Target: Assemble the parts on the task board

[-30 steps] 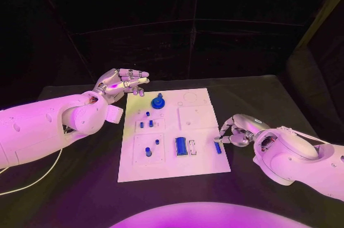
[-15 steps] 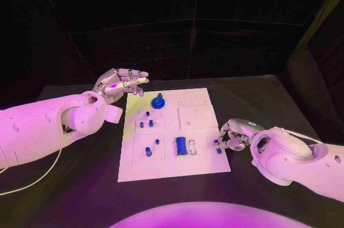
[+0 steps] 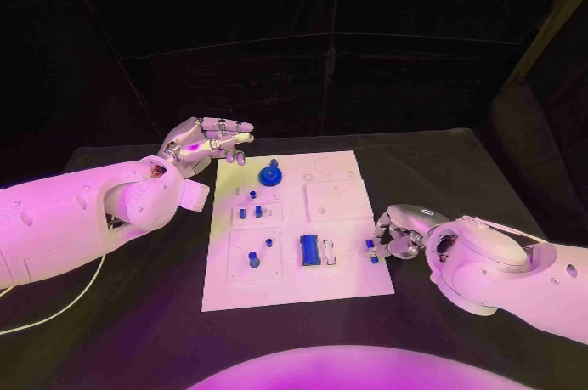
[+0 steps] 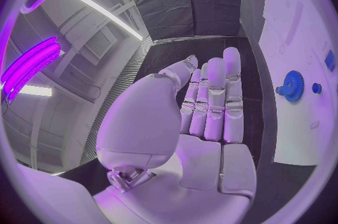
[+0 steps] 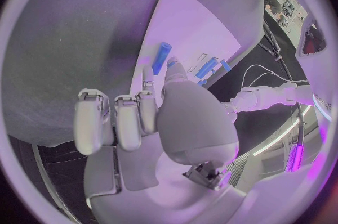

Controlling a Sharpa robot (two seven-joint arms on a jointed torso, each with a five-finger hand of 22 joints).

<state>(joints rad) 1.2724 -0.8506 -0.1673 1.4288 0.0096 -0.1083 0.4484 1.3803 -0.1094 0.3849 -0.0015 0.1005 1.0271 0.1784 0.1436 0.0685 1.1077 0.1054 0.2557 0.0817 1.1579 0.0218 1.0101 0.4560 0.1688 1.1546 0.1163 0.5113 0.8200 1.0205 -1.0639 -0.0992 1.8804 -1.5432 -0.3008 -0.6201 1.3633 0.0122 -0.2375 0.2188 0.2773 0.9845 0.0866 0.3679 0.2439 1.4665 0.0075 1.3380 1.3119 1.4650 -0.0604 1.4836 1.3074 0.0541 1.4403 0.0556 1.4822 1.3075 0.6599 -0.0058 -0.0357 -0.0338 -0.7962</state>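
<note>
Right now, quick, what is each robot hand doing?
Left hand: holds nothing, fingers apart, raised beside the white board.
Right hand: at the board's edge by a small blue piece; a hold cannot be told.

left hand [image 3: 206, 140] raised, fingers loosely curled, holding nothing | right hand [image 3: 398, 234] low, fingers curled downward, grip unclear | arms enter from opposite sides

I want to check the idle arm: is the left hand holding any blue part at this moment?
No. In the left wrist view the left hand has its fingers stretched out with nothing in them, and the blue gear lies apart from it on the task board.
</note>
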